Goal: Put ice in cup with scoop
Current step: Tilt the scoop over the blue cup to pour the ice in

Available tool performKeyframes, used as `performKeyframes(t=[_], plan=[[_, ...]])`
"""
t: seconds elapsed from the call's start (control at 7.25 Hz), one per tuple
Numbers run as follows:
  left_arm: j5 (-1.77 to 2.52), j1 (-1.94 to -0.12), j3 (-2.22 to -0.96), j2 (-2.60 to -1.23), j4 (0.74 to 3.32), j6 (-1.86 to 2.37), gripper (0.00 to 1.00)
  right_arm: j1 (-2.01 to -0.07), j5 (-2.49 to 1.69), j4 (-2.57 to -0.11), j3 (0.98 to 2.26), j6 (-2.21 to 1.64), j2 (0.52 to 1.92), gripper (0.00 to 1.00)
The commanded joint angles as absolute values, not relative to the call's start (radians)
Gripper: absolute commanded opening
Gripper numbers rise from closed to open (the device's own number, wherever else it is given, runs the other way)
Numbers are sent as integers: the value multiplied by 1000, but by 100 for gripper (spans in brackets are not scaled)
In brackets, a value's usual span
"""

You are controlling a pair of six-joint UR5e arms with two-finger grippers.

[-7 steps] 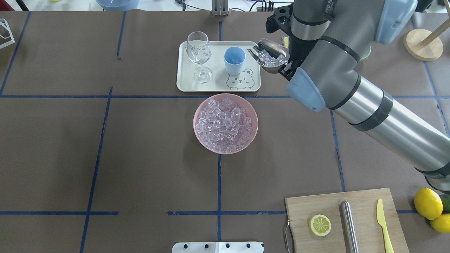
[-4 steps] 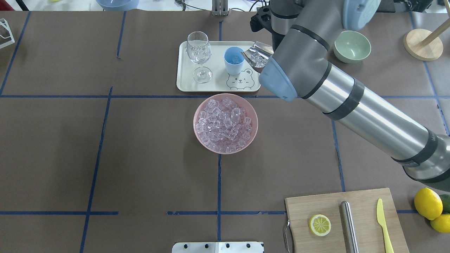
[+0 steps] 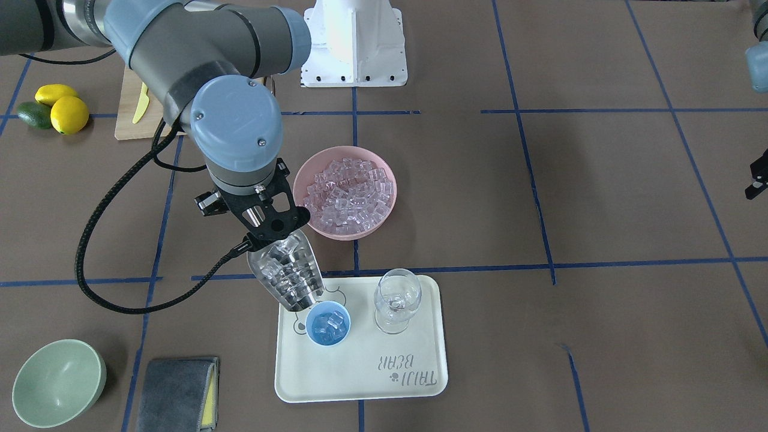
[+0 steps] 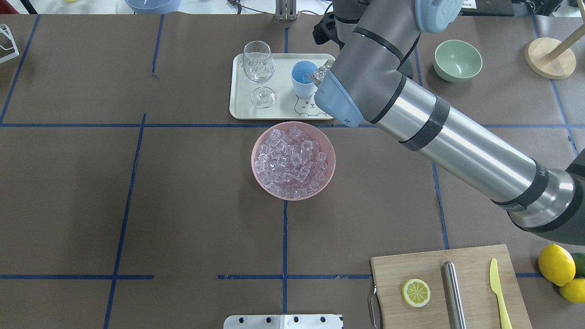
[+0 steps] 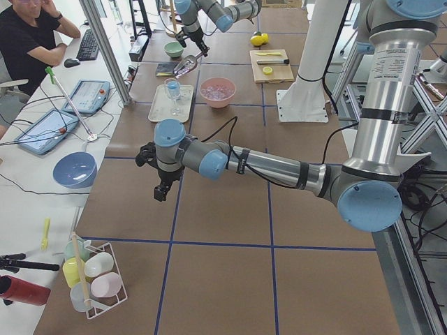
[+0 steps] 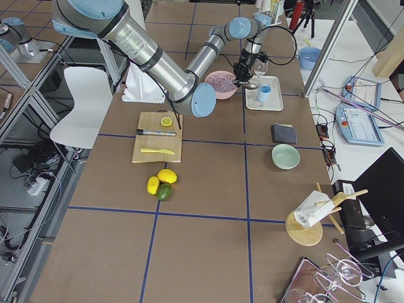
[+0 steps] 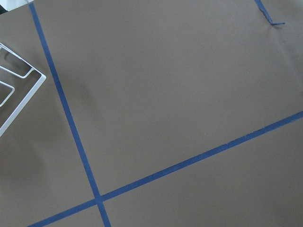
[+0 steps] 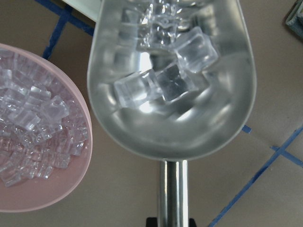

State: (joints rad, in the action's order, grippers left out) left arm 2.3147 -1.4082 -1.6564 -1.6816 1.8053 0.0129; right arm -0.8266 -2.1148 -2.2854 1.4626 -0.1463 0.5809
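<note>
My right gripper [image 3: 268, 231] is shut on the rod handle of the steel scoop [image 3: 288, 273]. The scoop tilts mouth-down, with its lip at the rim of the light-blue cup [image 3: 327, 324] on the tray. Several clear ice cubes lie in the scoop [image 8: 173, 80], and a few lie inside the cup. In the overhead view my right arm hides most of the scoop [image 4: 321, 72] beside the cup [image 4: 301, 82]. A pink bowl [image 4: 263, 183] full of ice [image 4: 292, 160] sits just before the tray. My left gripper [image 5: 160, 192] hovers far off over bare table; I cannot tell its state.
A clear wine glass [image 4: 259, 68] stands on the cream tray [image 4: 240, 100] left of the cup. A pale green bowl [image 4: 457, 59] and a grey cloth [image 3: 177, 393] lie at the far right. A cutting board [image 4: 397, 267] with a lemon slice, steel cylinder and yellow knife sits at the near right.
My right arm has swung left, carrying the scoop from beside the tray's right edge to the cup's rim. The left arm and everything else have not moved.
</note>
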Motion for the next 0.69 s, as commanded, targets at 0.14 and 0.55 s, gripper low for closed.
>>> performKeyframes(t=[0.14, 0.55], plan=[[2316, -1408, -1652, -1677, 1807, 8, 100, -824, -2108, -2322, 1301, -138, 462, 0], [2316, -1408, -1654, -1678, 1809, 8, 100, -824, -2108, -2342, 1301, -137, 462, 0]])
